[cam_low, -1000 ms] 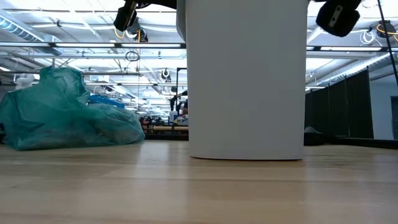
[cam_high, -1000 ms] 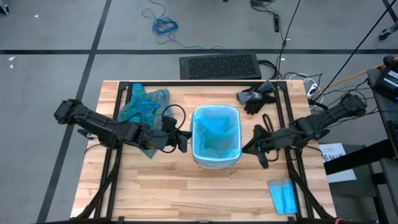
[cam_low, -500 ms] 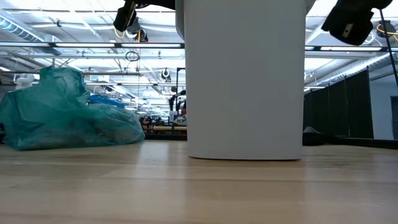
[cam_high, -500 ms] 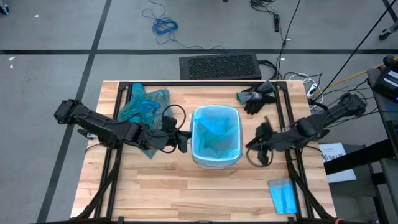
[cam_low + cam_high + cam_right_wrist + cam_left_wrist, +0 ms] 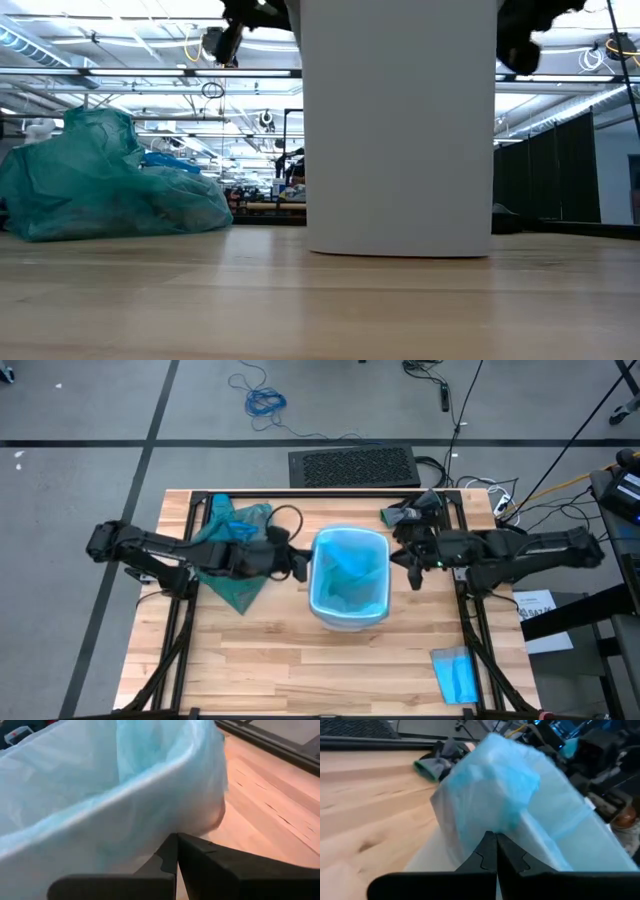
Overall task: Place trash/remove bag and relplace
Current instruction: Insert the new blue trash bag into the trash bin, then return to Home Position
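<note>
Teal-green bag (image 5: pixel 232 546) slumped, long axis front-to-back beside bin (image 5: pixel 349 577).

Crumpled teal-green bag (image 5: pixel 232 540), thin and crinkly, slumped in a low heap on the wooden table (image 5: pixel 280 660), well to the left of the white bin (image 5: pixel 348 615) and toward the far edge. Translucent, darker than the pale blue liner (image 5: pixel 350 575) inside the bin. Bulging, contents not discernible. From table height, a wrinkled mound (image 5: pixel 105 180) resting flat on the boards, apart from the bin (image 5: pixel 398 130).
</note>
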Tool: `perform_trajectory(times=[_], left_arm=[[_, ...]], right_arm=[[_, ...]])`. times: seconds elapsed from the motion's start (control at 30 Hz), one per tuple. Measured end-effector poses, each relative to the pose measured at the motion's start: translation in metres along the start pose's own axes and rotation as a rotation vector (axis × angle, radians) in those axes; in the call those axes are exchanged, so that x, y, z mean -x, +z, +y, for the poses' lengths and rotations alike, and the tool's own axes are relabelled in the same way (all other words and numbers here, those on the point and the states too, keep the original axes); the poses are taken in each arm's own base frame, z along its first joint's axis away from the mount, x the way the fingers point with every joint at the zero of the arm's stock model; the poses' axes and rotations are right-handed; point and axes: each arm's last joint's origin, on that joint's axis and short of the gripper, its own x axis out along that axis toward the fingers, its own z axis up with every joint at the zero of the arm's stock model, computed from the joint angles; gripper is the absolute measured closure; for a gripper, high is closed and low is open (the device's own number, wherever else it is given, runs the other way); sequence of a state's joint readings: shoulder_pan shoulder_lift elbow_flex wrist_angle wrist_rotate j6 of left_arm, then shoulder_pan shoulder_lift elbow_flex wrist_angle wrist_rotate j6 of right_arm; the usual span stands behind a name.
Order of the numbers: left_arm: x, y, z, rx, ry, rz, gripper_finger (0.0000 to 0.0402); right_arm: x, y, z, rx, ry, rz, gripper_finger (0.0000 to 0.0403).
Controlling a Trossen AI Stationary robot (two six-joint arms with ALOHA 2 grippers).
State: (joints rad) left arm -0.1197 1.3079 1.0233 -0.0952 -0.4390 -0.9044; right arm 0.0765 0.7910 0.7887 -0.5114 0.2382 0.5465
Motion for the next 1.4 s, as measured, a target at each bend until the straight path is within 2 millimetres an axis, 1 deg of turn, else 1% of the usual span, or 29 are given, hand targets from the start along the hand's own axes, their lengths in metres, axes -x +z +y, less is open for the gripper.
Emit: perform_trajectory(times=[0.1, 0.17, 0.23, 0.27, 0.33, 0.4, 0.47, 0.53, 0.6, 0.7, 0.83, 0.9, 0.97, 1.03, 1.13, 1.23, 1.3, 1.4], left_arm=[[-0.005, 0.010, 0.006, 0.004, -0.025, 0.009, 0.0402], [-0.007, 0.012, 0.009, 0.006, -0.027, 0.034, 0.0402], [-0.007, 0.012, 0.011, 0.008, -0.037, 0.072, 0.0401], [-0.007, 0.010, 0.010, 0.015, -0.043, 0.095, 0.0402], [0.002, 0.006, 0.010, 0.001, -0.029, 0.143, 0.0402], [0.013, 0.004, 0.010, -0.006, 0.008, 0.138, 0.0402], [0.027, 0.003, 0.013, -0.001, 0.083, 0.119, 0.0402], [0.036, 0.003, 0.013, 0.018, 0.126, 0.079, 0.0402], [0.044, -0.001, 0.012, 0.020, 0.148, 0.075, 0.0402], [0.050, -0.008, 0.008, 0.035, 0.144, 0.076, 0.0401], [0.051, -0.023, -0.002, 0.041, 0.128, 0.057, 0.0402], [0.051, -0.030, -0.007, 0.055, 0.112, 0.053, 0.0402], [0.050, -0.035, -0.013, 0.064, 0.083, 0.052, 0.0402], [0.051, -0.039, -0.018, 0.065, 0.052, 0.039, 0.0402], [0.057, -0.040, -0.029, 0.058, -0.014, -0.009, 0.0402], [0.064, -0.043, -0.039, 0.037, -0.069, -0.044, 0.0402], [0.071, -0.046, -0.043, 0.026, -0.090, -0.050, 0.0402], [0.080, -0.053, -0.047, 0.021, -0.110, -0.047, 0.0402]], right_arm=[[-0.013, 0.007, -0.008, -0.002, 0.018, 0.025, 0.0403], [-0.021, 0.009, -0.014, -0.007, 0.028, 0.062, 0.0403], [-0.023, 0.010, -0.018, -0.021, 0.028, 0.079, 0.0403], [-0.020, 0.010, -0.019, -0.026, 0.028, 0.065, 0.0403], [-0.010, 0.011, -0.019, -0.030, 0.022, 0.035, 0.0403], [-0.001, 0.010, -0.022, -0.039, -0.007, 0.023, 0.0403], [0.005, 0.006, -0.025, -0.049, -0.044, 0.034, 0.0403], [0.009, 0.002, -0.028, -0.063, -0.066, 0.064, 0.0403], [0.008, -0.004, -0.031, -0.083, -0.075, 0.079, 0.0403], [-0.002, -0.023, -0.036, -0.151, -0.059, 0.086, 0.0403], [-0.019, -0.048, -0.036, -0.258, 0.080, 0.030, 0.0403], [-0.027, -0.056, -0.035, -0.301, 0.139, 0.008, 0.0403], [-0.033, -0.058, -0.034, -0.332, 0.176, -0.026, 0.0403], [-0.039, -0.057, -0.033, -0.342, 0.192, -0.054, 0.0403], [-0.048, -0.053, -0.032, -0.345, 0.219, -0.072, 0.0403], [-0.054, -0.052, -0.032, -0.345, 0.247, -0.052, 0.0403], [-0.055, -0.053, -0.032, -0.345, 0.243, -0.042, 0.0403], [-0.051, -0.054, -0.034, -0.344, 0.233, -0.037, 0.0403]])
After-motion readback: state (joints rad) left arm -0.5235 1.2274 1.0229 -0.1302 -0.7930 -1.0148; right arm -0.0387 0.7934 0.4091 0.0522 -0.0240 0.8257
